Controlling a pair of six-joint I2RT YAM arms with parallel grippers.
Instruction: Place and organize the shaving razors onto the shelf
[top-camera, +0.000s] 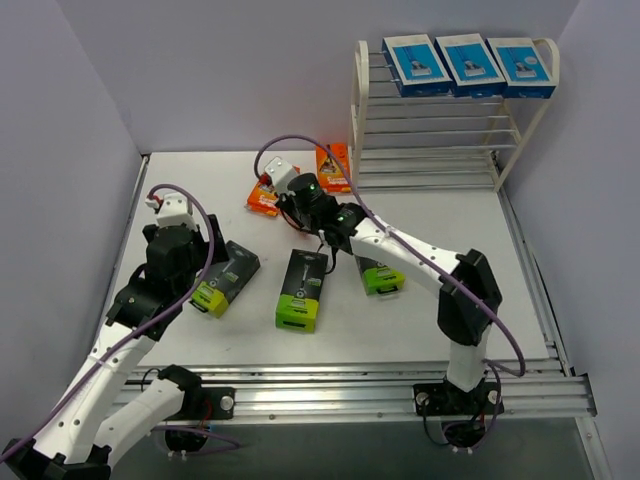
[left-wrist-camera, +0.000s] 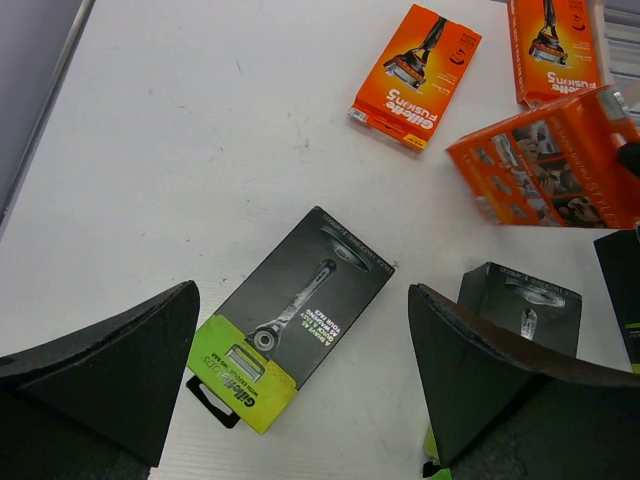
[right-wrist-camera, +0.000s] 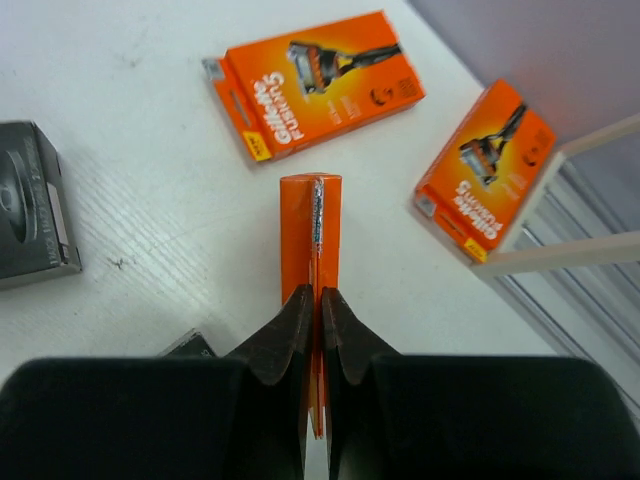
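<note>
Three blue-and-white razor packs (top-camera: 468, 64) lie side by side on the top tier of the cream shelf (top-camera: 440, 140). My right gripper (right-wrist-camera: 320, 310), also in the top view (top-camera: 298, 212), is shut on an orange pack (right-wrist-camera: 311, 235) held edge-on above the table; it also shows in the left wrist view (left-wrist-camera: 550, 165). Two more orange packs (right-wrist-camera: 315, 80) (right-wrist-camera: 485, 170) lie flat. My left gripper (left-wrist-camera: 300, 390) is open above a black, lime-ended pack (left-wrist-camera: 300, 310), not touching it. Two more black packs (top-camera: 302, 290) (top-camera: 380, 275) lie mid-table.
The shelf's lower rod tiers (top-camera: 430, 165) hold nothing, and its front leg (right-wrist-camera: 560, 250) stands right beside one flat orange pack. Grey walls close the table's left, back and right. A metal rail (top-camera: 400, 385) runs along the near edge.
</note>
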